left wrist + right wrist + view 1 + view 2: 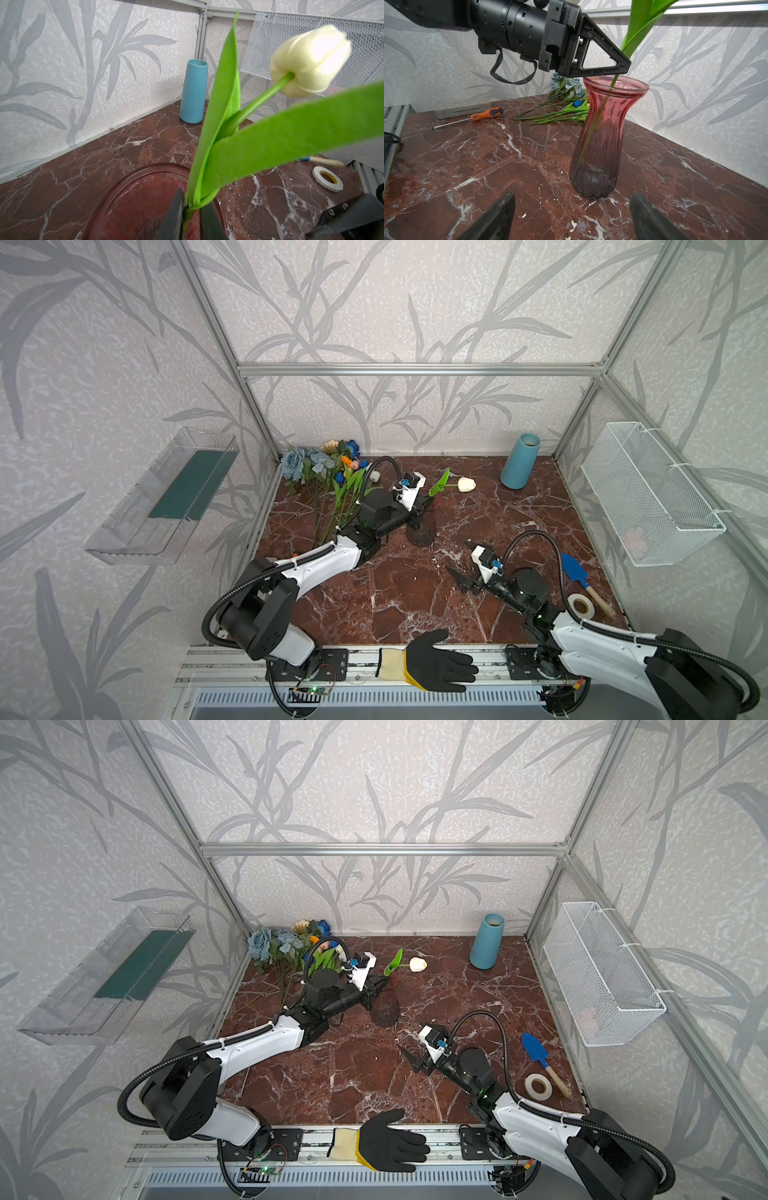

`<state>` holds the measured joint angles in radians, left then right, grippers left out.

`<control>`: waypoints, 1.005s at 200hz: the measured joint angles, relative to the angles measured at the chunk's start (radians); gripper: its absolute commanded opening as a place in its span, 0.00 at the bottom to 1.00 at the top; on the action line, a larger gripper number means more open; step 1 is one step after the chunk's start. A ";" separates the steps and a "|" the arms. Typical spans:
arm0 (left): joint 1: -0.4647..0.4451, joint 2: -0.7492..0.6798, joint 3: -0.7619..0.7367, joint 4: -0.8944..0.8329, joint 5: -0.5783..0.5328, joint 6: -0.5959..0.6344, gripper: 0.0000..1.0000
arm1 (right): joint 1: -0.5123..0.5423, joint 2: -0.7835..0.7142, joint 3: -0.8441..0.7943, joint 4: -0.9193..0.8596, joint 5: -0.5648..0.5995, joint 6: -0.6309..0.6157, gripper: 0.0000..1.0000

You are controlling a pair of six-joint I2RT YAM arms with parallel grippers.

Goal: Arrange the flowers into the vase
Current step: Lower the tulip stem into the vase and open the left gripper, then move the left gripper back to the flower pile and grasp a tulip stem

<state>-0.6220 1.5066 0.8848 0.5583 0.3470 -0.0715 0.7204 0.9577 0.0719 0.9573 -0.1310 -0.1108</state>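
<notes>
Seating white tulip (307, 60) in vase (600, 133): stem foot inside, head leaning out past the rim. left gripper (190, 205) fingers flank the stem just above the rim (pinching or clear, cannot tell); right gripper (573, 197) near the vase, fingers wide apart, empty. Risk: retreat snags a leaf, dragging the stem out or tipping the vase

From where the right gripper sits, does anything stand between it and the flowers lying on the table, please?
Yes. The pink vase and the left gripper, at its rim, stand between the right gripper and the flowers lying in the far left corner.
</notes>
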 measured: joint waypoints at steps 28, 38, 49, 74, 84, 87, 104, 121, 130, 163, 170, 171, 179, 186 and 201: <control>0.000 -0.013 0.000 -0.028 0.000 0.025 0.27 | 0.000 -0.003 0.000 -0.002 0.000 0.000 0.87; -0.001 -0.019 0.000 -0.042 -0.002 0.034 0.28 | 0.000 -0.003 0.000 -0.002 0.000 0.000 0.87; -0.001 -0.028 0.000 -0.063 -0.005 0.045 0.28 | 0.000 -0.003 0.000 -0.002 0.000 0.000 0.87; -0.001 -0.048 -0.003 -0.094 -0.020 0.062 0.28 | 0.000 -0.003 0.000 -0.003 0.000 -0.001 0.87; -0.001 -0.061 -0.005 -0.109 -0.036 0.069 0.28 | 0.000 -0.003 0.000 -0.003 0.000 -0.003 0.87; -0.001 -0.066 -0.005 -0.114 -0.042 0.071 0.28 | 0.000 -0.003 0.000 -0.003 0.000 -0.003 0.87; 0.007 -0.098 -0.005 -0.137 -0.083 0.074 0.28 | 0.000 -0.005 0.000 -0.006 0.000 -0.007 0.87; 0.029 -0.140 -0.005 -0.154 -0.116 0.073 0.39 | 0.000 -0.011 0.000 -0.011 0.000 -0.010 0.87; 0.053 -0.161 -0.005 -0.163 -0.132 0.067 0.50 | 0.000 -0.015 0.000 -0.014 -0.001 -0.010 0.87; 0.227 -0.155 0.055 -0.264 -0.201 0.005 0.51 | 0.000 -0.027 0.000 -0.020 -0.001 -0.010 0.87; 0.272 -0.131 0.091 -0.311 -0.217 -0.013 0.51 | 0.000 -0.030 0.000 -0.021 -0.001 -0.010 0.87; 0.277 -0.129 0.095 -0.315 -0.218 -0.014 0.51 | 0.000 -0.031 0.000 -0.021 -0.001 -0.010 0.87; 0.327 -0.089 0.150 -0.377 -0.235 -0.035 0.51 | 0.000 -0.034 0.000 -0.021 -0.001 -0.010 0.87; 0.367 -0.049 0.200 -0.433 -0.249 -0.048 0.51 | 0.000 -0.037 0.000 -0.023 -0.001 -0.010 0.87; 0.440 0.050 0.311 -0.554 -0.269 -0.064 0.52 | 0.000 -0.045 0.000 -0.024 -0.001 -0.010 0.87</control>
<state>-0.1818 1.5570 1.1957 0.0048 0.0776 -0.1356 0.7204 0.9131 0.0723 0.9337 -0.1322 -0.1204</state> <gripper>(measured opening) 0.513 0.871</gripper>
